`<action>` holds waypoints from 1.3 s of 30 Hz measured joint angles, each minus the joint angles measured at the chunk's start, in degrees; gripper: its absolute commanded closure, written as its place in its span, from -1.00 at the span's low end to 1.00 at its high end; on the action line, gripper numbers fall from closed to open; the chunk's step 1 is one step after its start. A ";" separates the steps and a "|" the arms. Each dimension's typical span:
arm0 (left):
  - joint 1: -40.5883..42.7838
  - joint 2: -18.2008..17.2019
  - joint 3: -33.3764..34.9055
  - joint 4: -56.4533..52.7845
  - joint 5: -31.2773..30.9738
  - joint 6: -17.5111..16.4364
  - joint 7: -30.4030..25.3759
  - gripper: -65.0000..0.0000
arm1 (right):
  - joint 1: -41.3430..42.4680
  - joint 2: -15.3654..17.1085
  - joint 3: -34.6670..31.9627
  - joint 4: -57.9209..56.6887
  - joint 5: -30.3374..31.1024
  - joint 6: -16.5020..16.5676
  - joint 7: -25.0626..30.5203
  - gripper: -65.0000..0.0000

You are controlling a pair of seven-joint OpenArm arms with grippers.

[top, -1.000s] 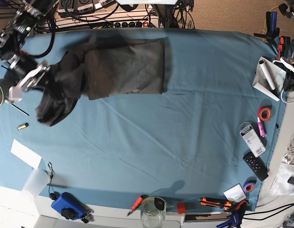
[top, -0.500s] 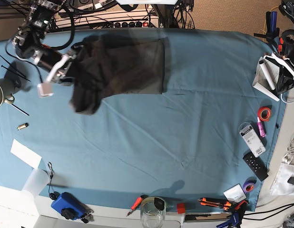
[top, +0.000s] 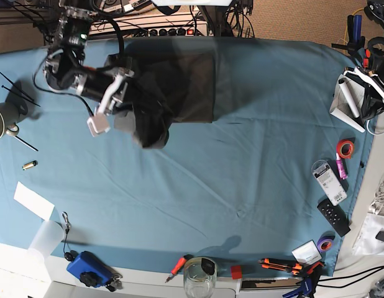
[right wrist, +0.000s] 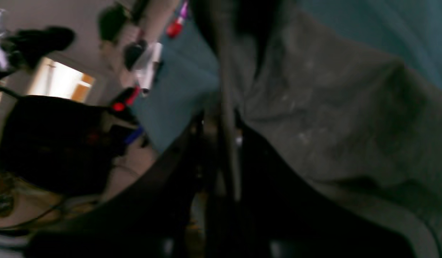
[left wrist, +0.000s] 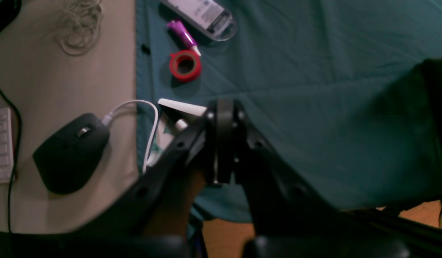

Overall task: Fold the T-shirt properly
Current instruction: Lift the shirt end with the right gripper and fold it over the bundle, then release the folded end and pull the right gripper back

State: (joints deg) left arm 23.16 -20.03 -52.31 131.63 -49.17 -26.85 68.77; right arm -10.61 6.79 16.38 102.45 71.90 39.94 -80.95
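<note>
Right gripper (top: 120,93) clamped on T-shirt (top: 179,81) fabric, lifted fold draped over shirt.
Shirt lies at far edge of teal cloth (top: 242,161); left gripper (left wrist: 222,143) at right edge, jaws closed, holding nothing.

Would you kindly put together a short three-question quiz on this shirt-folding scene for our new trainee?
1. True or false: the right hand is shut on cloth of the T-shirt.
2. Which hand is parked at the table's edge, away from the shirt? A) the left hand B) the right hand
3. Fill in: the roll of tape lying beside the purple marker on the teal table cloth is ____.

Key: 1 true; 2 A; 3 red.
</note>
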 measured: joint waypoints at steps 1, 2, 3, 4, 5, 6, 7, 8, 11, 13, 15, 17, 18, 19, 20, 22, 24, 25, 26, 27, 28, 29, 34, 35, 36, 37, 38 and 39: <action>0.00 0.02 0.00 0.00 0.02 0.00 0.00 1.00 | 0.09 -0.90 -0.52 0.00 -2.47 -0.02 -0.02 1.00; 0.00 0.00 0.00 0.00 0.00 0.00 -0.02 1.00 | -0.07 -1.73 -1.22 -0.02 -4.79 -0.04 -0.02 1.00; 0.00 0.00 0.00 0.00 0.02 -0.02 -0.02 1.00 | -0.26 -2.40 -2.03 -0.02 -6.47 -0.02 -0.07 1.00; 0.00 0.00 0.00 0.00 0.02 0.00 0.00 1.00 | -0.39 -2.99 -2.84 -0.02 -7.52 -0.02 -0.11 1.00; 0.00 0.00 0.00 0.00 0.00 0.00 -0.02 1.00 | -0.37 -3.37 -3.74 -0.02 -7.96 -0.04 -0.24 1.00; 0.00 0.00 0.00 0.00 0.02 0.00 -0.02 1.00 | -0.33 -3.50 -4.74 -0.02 -8.28 -0.02 -0.22 1.00; 0.00 0.00 0.00 0.00 0.02 0.00 -0.02 1.00 | -0.20 -3.65 -5.79 -0.02 -8.48 -0.02 -0.17 1.00; 0.00 0.00 0.00 0.00 0.02 0.00 -0.02 1.00 | -0.17 -3.82 -6.69 -0.02 -9.09 -0.02 -0.15 1.00; 0.00 0.00 0.00 0.00 0.02 -0.02 -0.02 1.00 | -0.20 -5.05 -8.22 -0.02 -13.14 -0.02 -0.04 1.00; 0.00 0.00 0.00 0.00 0.02 0.00 -0.02 1.00 | -0.20 -6.12 -8.55 0.00 -15.41 -0.02 0.48 1.00; 0.00 0.00 0.00 0.00 0.02 -0.02 -0.07 1.00 | -0.02 -6.95 -8.96 -0.02 -16.70 -0.04 0.76 1.00; 0.00 0.00 0.00 0.00 0.02 -0.02 -0.26 1.00 | 0.55 -7.15 -9.64 -0.02 -17.59 -0.04 0.55 1.00; 0.00 0.00 0.00 0.00 0.02 -0.02 -0.24 1.00 | 0.98 -7.15 -9.94 -0.02 -17.92 -0.02 0.42 1.00; 0.00 0.00 0.00 0.00 0.02 -0.02 -0.24 1.00 | 1.49 -7.13 -10.29 -0.02 -18.08 -0.04 0.33 0.96; 0.00 0.00 0.00 0.00 0.02 -0.02 -0.26 1.00 | 2.01 -7.15 -10.64 -0.02 -18.40 -0.04 0.33 0.82; 0.00 0.00 0.00 0.00 0.02 -0.02 -0.26 1.00 | 2.73 -7.17 -11.52 -0.02 -18.78 -0.02 0.39 0.54; 0.00 0.00 0.00 0.00 0.02 -0.02 -0.33 1.00 | 2.82 -8.02 -12.11 -0.02 -18.91 -0.02 0.46 0.38; 0.02 0.02 0.00 0.00 0.02 -0.02 -0.83 1.00 | 2.71 -8.26 -12.70 -0.02 -19.02 -0.02 0.42 0.37; 0.00 0.00 0.00 0.00 0.02 -0.02 -1.07 1.00 | 2.67 -8.61 -13.31 -0.02 -19.04 -0.02 0.33 0.37; 0.00 0.00 0.00 0.00 0.02 -0.02 -1.11 1.00 | 2.67 -8.92 -13.77 -0.02 -19.02 -0.02 0.13 0.37; 0.00 0.00 0.00 0.00 0.02 -0.02 -1.11 1.00 | 2.69 -8.94 -14.47 -0.02 -18.97 -0.02 0.15 0.37; 0.13 0.00 0.00 0.00 0.02 -0.02 -1.11 1.00 | 2.69 -8.92 -15.21 -0.02 -18.95 -0.02 0.15 0.37; 0.96 0.00 0.00 0.00 1.01 -0.02 -1.46 1.00 | 2.69 -8.92 -16.63 -0.02 -12.68 -0.02 -0.02 0.37; 0.94 0.00 0.00 0.00 1.36 -0.02 -1.49 1.00 | 2.69 -8.92 -16.65 -0.02 -11.21 -0.02 -0.02 0.37; 0.94 0.00 0.00 0.00 1.33 -0.02 -1.51 1.00 | 2.69 -8.92 -16.68 -0.02 -10.23 -0.04 -0.04 0.37; 0.94 0.00 0.00 0.00 1.36 -0.02 -1.51 1.00 | 2.69 -8.90 -16.68 -0.02 -9.16 -0.04 -0.04 0.37; 0.96 0.00 0.00 0.00 1.36 -0.02 -1.51 1.00 | 2.67 -8.90 -16.68 -0.02 -8.31 -0.04 -0.07 0.37; 0.94 0.00 0.00 0.00 1.36 -0.02 -1.51 1.00 | 2.69 -8.90 -16.68 -0.02 -7.50 -0.04 -0.07 0.37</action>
State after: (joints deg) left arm 24.10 -20.03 -52.31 131.63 -47.81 -26.87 67.26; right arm -7.92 -2.11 -0.30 102.43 64.40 39.90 -81.01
